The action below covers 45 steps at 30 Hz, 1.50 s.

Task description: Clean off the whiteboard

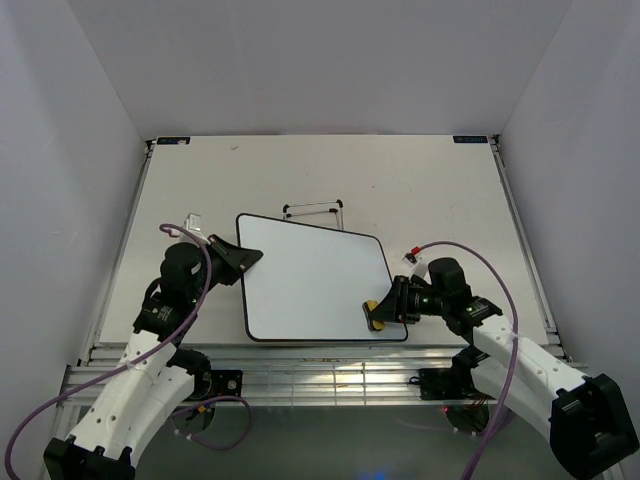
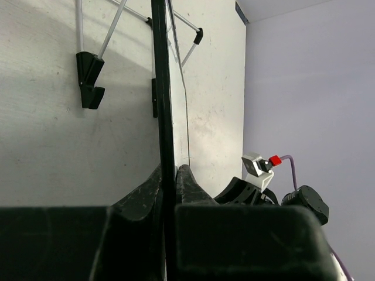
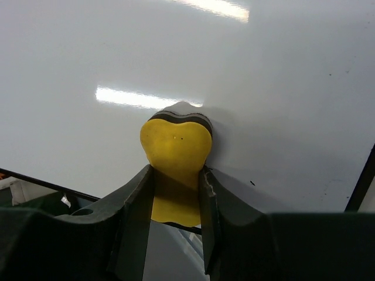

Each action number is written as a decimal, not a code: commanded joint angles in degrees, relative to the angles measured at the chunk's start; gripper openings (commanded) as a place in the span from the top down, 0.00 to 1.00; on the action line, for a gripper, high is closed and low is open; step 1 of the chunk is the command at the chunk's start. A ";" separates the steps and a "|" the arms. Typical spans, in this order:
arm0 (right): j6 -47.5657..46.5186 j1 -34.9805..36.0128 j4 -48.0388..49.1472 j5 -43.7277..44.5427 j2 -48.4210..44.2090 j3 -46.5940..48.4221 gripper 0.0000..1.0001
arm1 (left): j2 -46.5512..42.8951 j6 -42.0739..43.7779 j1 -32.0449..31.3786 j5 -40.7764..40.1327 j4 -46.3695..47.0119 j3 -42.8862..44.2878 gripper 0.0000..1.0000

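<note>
The whiteboard [image 1: 315, 280] stands tilted at the front edge of the table, glossy white with a thin black frame, with no writing visible. My left gripper [image 1: 248, 258] is shut on its left edge; in the left wrist view the black frame [image 2: 162, 88] runs edge-on between my fingers [image 2: 168, 175]. My right gripper [image 1: 385, 311] is shut on the yellow eraser [image 1: 371, 314] and presses it on the board's lower right corner. In the right wrist view the eraser [image 3: 176, 146] is squeezed between my fingers, its dark felt side against the white surface [image 3: 263, 76].
A small wire stand [image 1: 314, 210] with black feet lies on the table just behind the board, also in the left wrist view [image 2: 91, 79]. The table's front edge and metal rails [image 1: 330, 365] run just below the board. Grey walls enclose the table.
</note>
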 commanded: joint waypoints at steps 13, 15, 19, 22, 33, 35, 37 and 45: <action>-8.77 -15.17 -14.04 7.95 7.00 -0.26 0.92 | -3.31 9.13 -0.40 -7.94 -1.91 4.46 1.00; -9.56 -17.46 -14.12 7.77 7.45 0.96 0.92 | -3.49 9.31 -0.48 -7.49 -2.08 4.55 1.00; -11.75 -22.55 -14.56 7.17 8.24 6.23 0.92 | -4.19 9.13 -0.40 -6.09 -2.08 3.68 1.00; -15.88 -24.75 -17.72 7.94 10.52 13.61 0.92 | -4.89 9.04 -0.40 -5.12 -2.08 3.23 1.00; -21.68 -25.38 -18.96 23.90 18.59 26.72 0.92 | -6.04 9.91 -0.40 1.98 1.24 2.97 1.00; -22.91 -25.38 -18.78 28.49 22.36 27.86 0.91 | -6.12 10.53 -0.40 3.84 2.48 3.41 1.00; -23.44 -25.38 -18.96 34.64 24.93 28.83 0.90 | -6.74 11.41 -0.40 6.64 5.20 3.50 1.00; -24.32 -25.55 -18.17 38.37 34.77 33.05 0.65 | -9.03 10.36 -0.40 8.06 7.24 5.60 1.00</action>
